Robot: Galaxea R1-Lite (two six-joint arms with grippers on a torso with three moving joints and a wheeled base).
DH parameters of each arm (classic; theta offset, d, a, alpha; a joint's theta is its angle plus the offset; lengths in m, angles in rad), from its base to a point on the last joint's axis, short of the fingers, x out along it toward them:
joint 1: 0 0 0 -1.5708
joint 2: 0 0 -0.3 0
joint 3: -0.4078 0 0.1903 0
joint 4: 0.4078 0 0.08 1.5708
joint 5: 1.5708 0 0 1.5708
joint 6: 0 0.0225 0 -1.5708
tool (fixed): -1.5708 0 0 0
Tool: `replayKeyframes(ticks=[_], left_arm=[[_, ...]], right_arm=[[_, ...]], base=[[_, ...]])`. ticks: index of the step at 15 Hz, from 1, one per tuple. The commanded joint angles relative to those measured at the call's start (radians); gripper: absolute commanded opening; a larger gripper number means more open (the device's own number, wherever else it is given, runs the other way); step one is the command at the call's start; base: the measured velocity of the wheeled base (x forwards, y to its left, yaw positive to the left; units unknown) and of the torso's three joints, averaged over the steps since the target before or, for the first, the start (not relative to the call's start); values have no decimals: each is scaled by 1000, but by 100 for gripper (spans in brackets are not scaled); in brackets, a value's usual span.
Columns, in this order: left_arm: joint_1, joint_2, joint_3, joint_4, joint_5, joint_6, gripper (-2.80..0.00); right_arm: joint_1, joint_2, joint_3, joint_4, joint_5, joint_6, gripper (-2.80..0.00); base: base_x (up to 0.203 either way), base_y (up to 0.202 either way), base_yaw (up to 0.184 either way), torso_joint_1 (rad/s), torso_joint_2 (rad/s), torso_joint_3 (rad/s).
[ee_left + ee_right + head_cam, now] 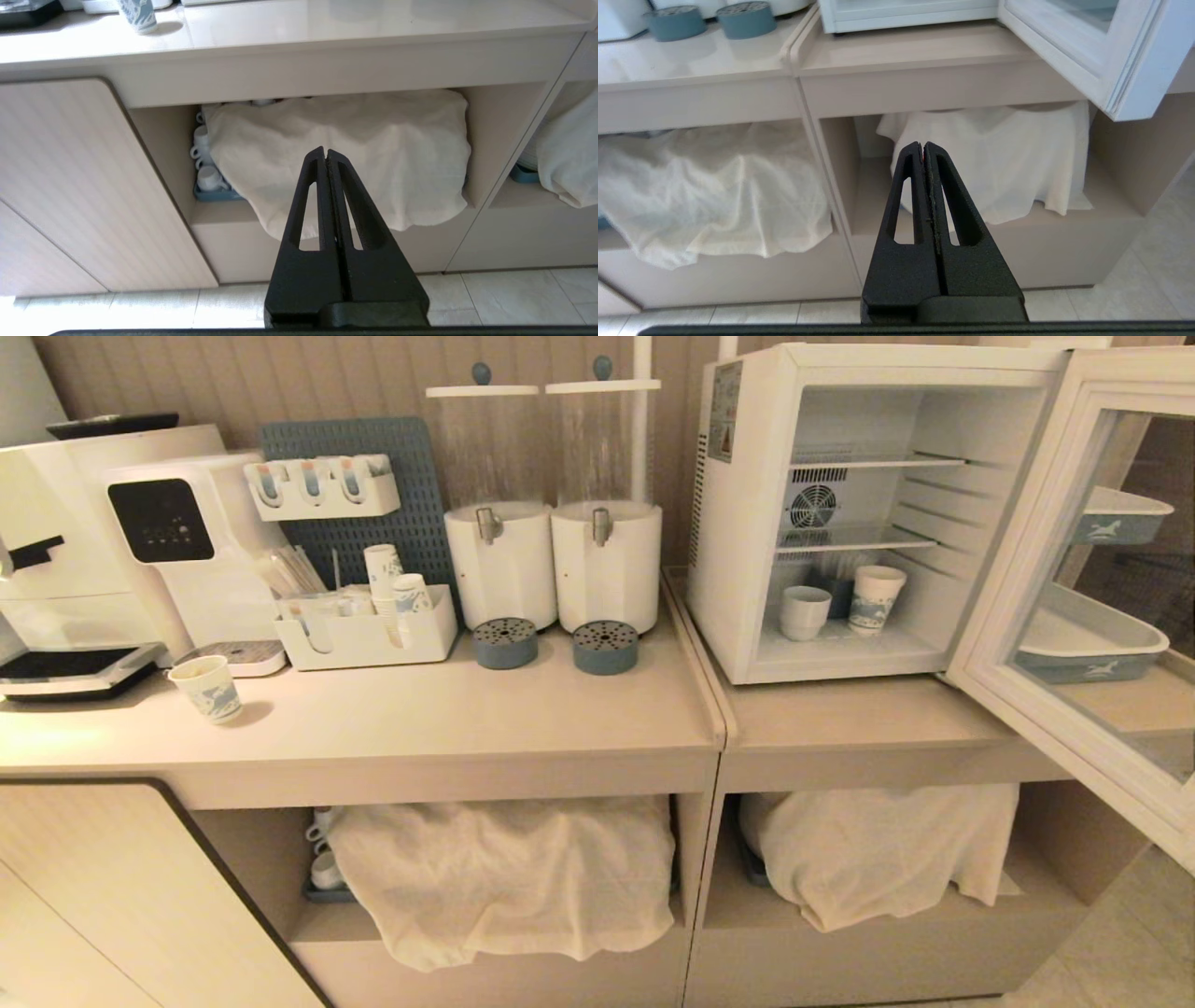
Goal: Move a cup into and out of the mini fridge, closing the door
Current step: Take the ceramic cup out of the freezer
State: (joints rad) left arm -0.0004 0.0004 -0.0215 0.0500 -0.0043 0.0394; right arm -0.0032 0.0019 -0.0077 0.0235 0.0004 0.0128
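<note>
While both arms hang low in front of the cabinets, out of the head view, the left end effector (325, 154) has its fingers pressed flat together with nothing between them, pointing at a cream cloth (355, 154) draped over the open shelf under the bench (420, 719). The right end effector (923, 147) is likewise fully closed and empty, aimed at a second cloth (994, 158) on the neighbouring shelf, below the swung-out door (1046, 616). Up on the bench, a patterned paper cup (209, 687) stands alone near the front left edge. Farther back sit two blue drip discs (504, 643), a white organizer tray (373, 635) and two white drink dispensers (499, 560) along the rear edge. At the right rear corner the mini fridge (747, 523) stands wide open. The cup (804, 612) rests upright on its floor, toward the left, near a taller paper cup (877, 599) without touching it.
</note>
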Motion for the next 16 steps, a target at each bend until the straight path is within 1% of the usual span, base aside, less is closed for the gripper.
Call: replayKeyframes(ticks=[1, 14, 16], left_arm=[[0, 0, 0, 1, 0, -1, -280], [0, 0, 0, 1, 1, -6, -280], [-1, 0, 0, 1, 1, -9, -280]], right_arm=[[0, 0, 0, 1, 1, 0, -280], [0, 0, 1, 1, 1, 1, -280], [0, 0, 2, -1, 1, -1, -280]], base=[[147, 1, -6, 3, -2, 7], [192, 0, 1, 2, 3, 2], [103, 0, -2, 4, 9, 6]])
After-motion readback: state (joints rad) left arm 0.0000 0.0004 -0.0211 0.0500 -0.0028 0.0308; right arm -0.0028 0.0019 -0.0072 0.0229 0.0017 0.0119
